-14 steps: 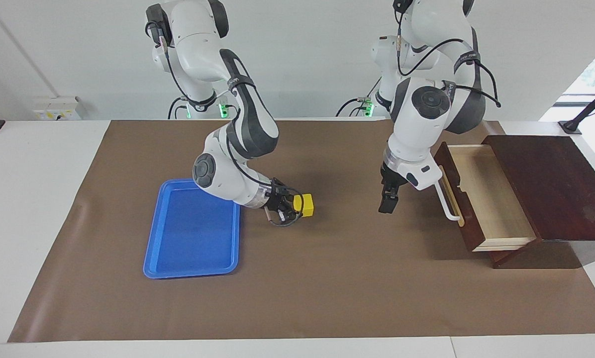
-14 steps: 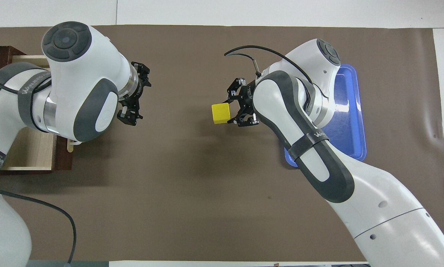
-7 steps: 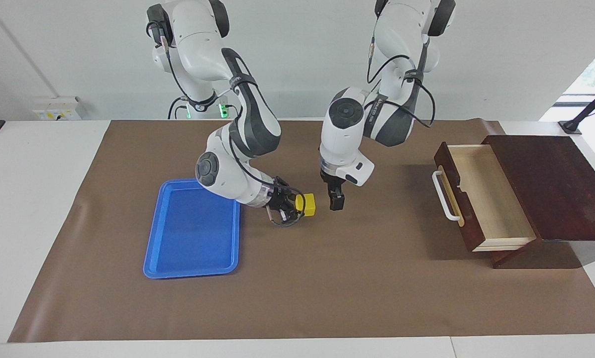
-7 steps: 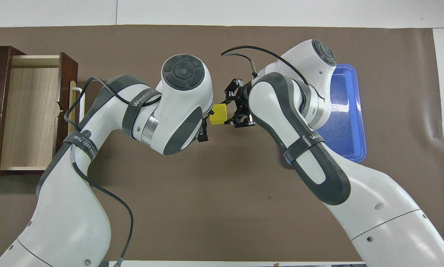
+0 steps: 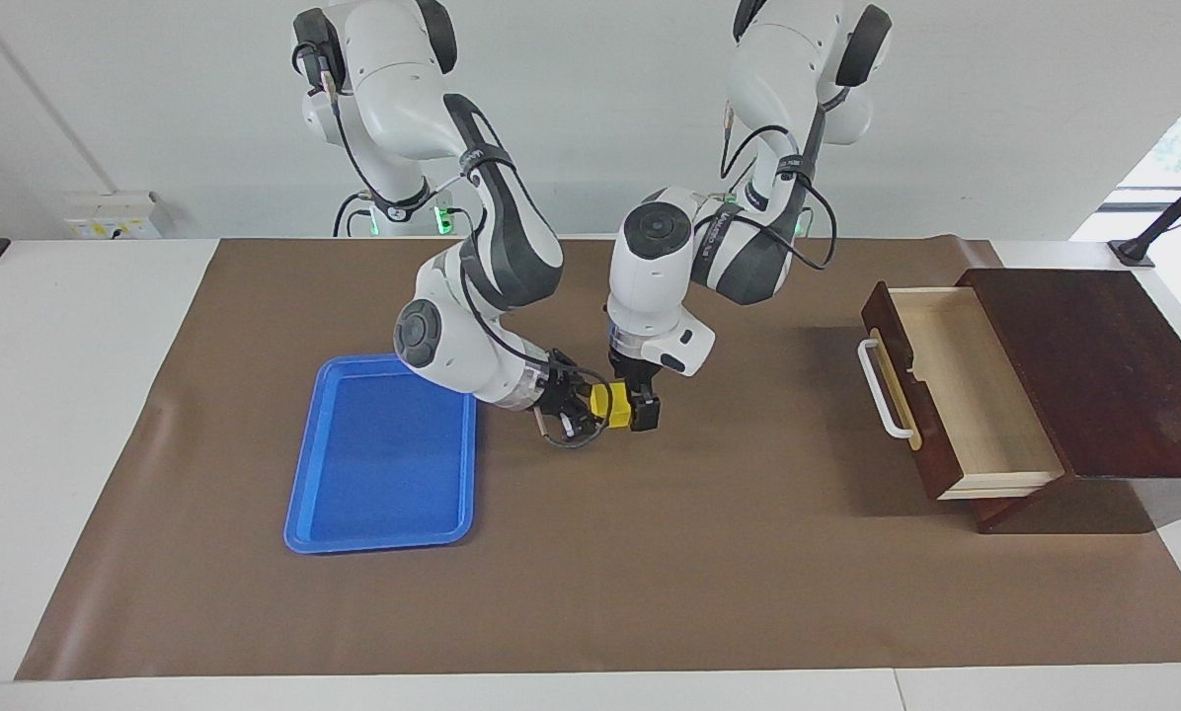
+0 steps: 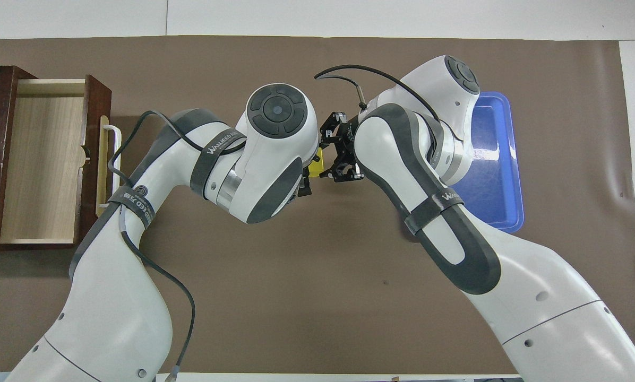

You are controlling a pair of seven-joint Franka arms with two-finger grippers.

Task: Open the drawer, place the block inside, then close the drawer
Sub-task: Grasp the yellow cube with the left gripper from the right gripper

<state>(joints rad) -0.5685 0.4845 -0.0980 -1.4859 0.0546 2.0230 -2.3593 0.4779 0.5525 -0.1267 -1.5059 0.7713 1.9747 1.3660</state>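
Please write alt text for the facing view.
Right gripper holds the yellow block above the brown mat as the open left gripper meets it. The drawer stands open; a blue tray lies beside.

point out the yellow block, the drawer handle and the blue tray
yellow block [image 5: 603, 405], facing view, its visible top face
drawer handle [image 5: 878, 388], facing view, middle of the white bar
blue tray [image 5: 299, 494], facing view, its raised rim

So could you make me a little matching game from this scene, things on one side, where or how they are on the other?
Things:
1. drawer
2. yellow block
3. blue tray
4. left gripper

States:
A. lying bare toward the right arm's end
B. held by the right gripper
C. pulled open
D. open around the block

Pairs: 1-C, 2-B, 3-A, 4-D
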